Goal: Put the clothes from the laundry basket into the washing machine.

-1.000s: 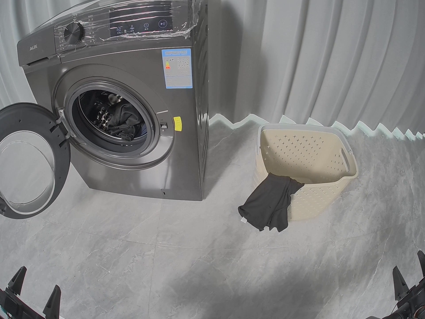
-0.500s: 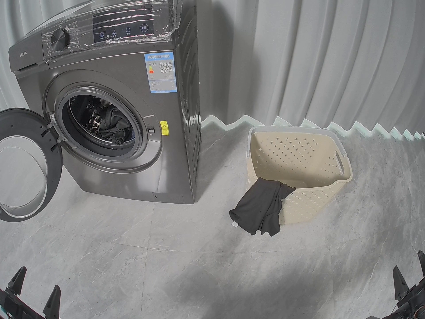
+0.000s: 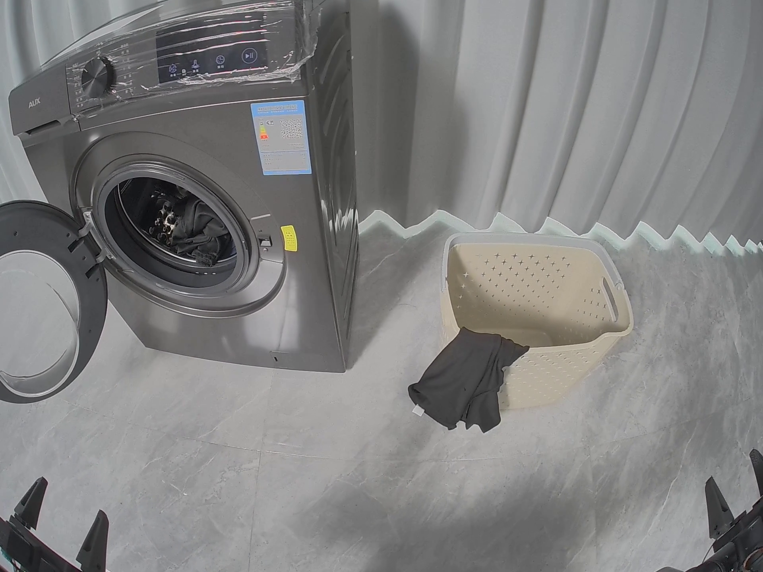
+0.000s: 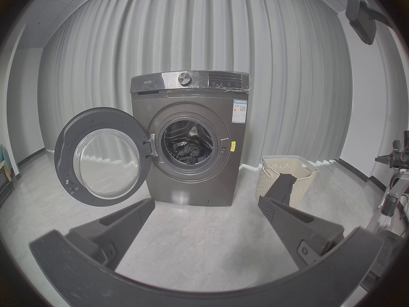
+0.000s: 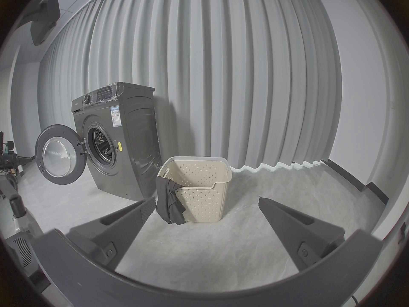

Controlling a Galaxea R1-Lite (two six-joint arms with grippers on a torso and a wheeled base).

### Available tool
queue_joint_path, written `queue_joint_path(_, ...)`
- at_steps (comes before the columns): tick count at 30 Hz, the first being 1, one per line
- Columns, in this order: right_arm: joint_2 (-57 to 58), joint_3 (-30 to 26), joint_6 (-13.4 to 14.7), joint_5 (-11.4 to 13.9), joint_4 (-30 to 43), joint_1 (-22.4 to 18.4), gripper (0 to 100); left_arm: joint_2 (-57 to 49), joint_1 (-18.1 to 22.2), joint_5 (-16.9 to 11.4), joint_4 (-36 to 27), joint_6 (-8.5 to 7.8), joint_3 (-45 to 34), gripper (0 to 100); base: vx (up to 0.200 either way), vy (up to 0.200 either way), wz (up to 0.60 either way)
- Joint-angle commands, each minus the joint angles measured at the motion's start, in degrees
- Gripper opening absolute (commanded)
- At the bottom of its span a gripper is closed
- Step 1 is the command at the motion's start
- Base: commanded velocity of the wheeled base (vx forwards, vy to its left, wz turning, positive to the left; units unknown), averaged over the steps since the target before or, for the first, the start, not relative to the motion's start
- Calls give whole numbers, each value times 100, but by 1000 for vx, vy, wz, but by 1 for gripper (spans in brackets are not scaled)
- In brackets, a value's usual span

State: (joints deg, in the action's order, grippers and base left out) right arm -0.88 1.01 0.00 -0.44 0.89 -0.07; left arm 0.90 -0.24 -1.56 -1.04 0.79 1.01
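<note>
Grey front-loading washing machine (image 3: 207, 335), round door (image 3: 24, 220) open, dark clothes (image 3: 195, 232) in drum. Dark garment (image 3: 461, 379) draped over front rim of cream perforated laundry basket (image 3: 556, 379). Left gripper (image 4: 205, 203), right gripper (image 5: 205, 202): jaws spread, empty.

Dark grey left end effector (image 4: 206, 200), matte, wedge-shaped, ribbed inside

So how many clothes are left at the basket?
1. A dark garment hangs over the laundry basket's near rim and down its outer wall. Something small could be hidden behind that wall.
</note>
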Motion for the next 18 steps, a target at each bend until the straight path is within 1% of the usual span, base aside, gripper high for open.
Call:
queue_joint_path(1,53,-66,9,0,-1,-1,100,-90,-2,-2,-2,0,-66,100,0,-200,0)
queue_joint_path(6,53,-66,9,0,-1,7,100,-90,-2,-2,-2,-9,-66,100,0,-200,0)
queue_joint_path(12,61,-75,35,26,-1,-1,100,-90,-2,-2,-2,0,-66,100,0,0,0)
queue_joint_path(15,61,-84,44,-26,-19,-10,100,-90,-2,-2,7,0,-66,100,200,0,0)
queue_joint_path(17,88,31,18,-9,-370,-1,100,-90,-2,-2,-2,-27,-66,100,200,0,0)
queue_joint_path(18,79,250,26,-26,-634,-1,100,-90,-2,-2,7,-27,-66,100,200,0,0)
